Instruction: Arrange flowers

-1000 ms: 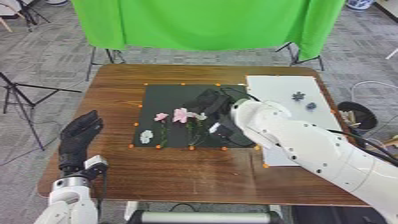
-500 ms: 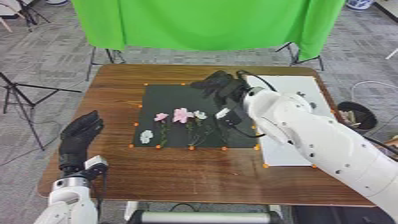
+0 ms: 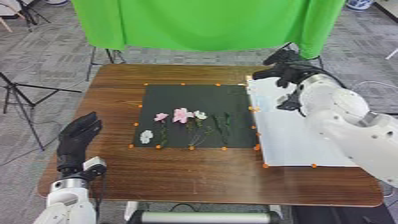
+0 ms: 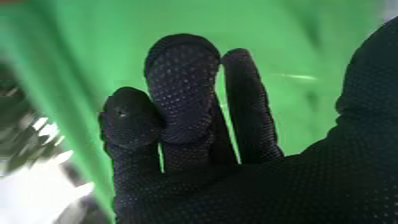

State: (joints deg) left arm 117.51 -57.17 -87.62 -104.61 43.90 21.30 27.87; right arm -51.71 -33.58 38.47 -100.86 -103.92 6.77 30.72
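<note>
In the head view my right hand (image 3: 286,66) is over the far end of the white sheet (image 3: 280,145), away from the flowers. In the right wrist view the same hand (image 4: 213,185) has relaxed fingers and holds nothing. A large pink flower (image 3: 181,115) lies on the black sheet (image 3: 191,95), between a small pink flower (image 3: 161,117) and a white flower (image 3: 200,115). Another white flower (image 3: 146,136) lies nearer the left edge. Green stems (image 3: 222,125) lie to the right of these blooms. My left hand (image 3: 80,132) rests open at the table's left.
The brown table (image 3: 195,180) carries both sheets, with small orange markers along their edges. A green cloth (image 3: 204,25) hangs behind the table. My right arm covers part of the white sheet's right side.
My right hand has moved from over the black sheet to the far right, uncovering the green stems. The arm now hides the dark flowers on the white sheet. The left hand has stayed still.
</note>
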